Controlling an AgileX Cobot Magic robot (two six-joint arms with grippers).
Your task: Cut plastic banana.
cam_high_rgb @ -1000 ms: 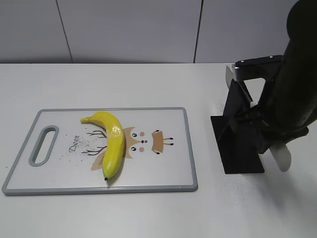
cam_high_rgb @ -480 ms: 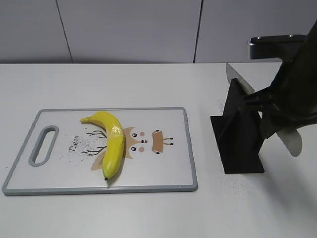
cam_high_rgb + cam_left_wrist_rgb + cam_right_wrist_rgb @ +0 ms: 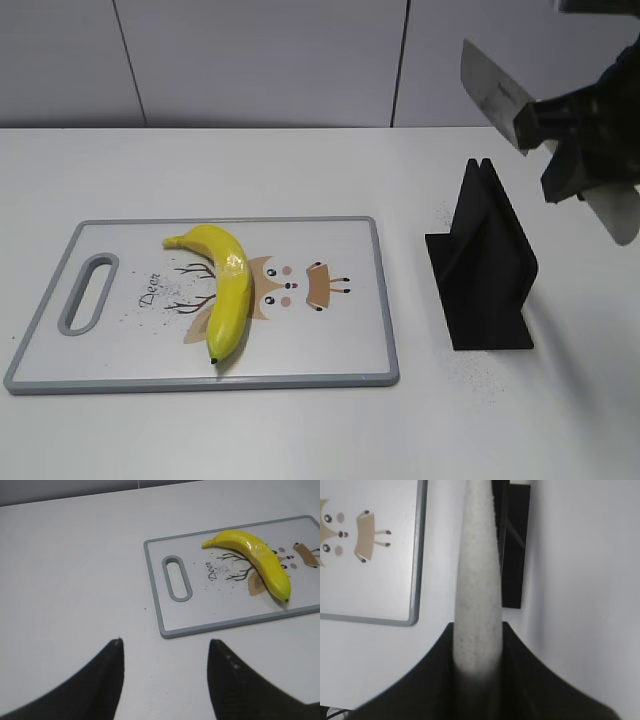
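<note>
The plastic banana [image 3: 232, 285] is glossy yellow and lies on the left half of the cutting board [image 3: 345, 340], black tip toward the front edge. It also shows in the left wrist view [image 3: 260, 562]. My right gripper [image 3: 570, 130] is shut on a knife [image 3: 490, 90] and holds it in the air above the black knife stand [image 3: 485, 270], blade pointing up and left. In the right wrist view the knife [image 3: 477, 580] runs out from between the jaws [image 3: 476, 625]. My left gripper [image 3: 165, 642] is open and empty over bare table, apart from the board's handle end [image 3: 177, 577].
The white board has a grey rim, a handle slot [image 3: 88, 292] at its left end and a deer print [image 3: 285, 285] beside the banana. The black stand [image 3: 512, 555] sits on the white table to the right of the board. A grey wall runs along the back.
My right gripper has lifted the knife up out of the black stand and carried it higher and to the right. The banana and the board have not moved.
</note>
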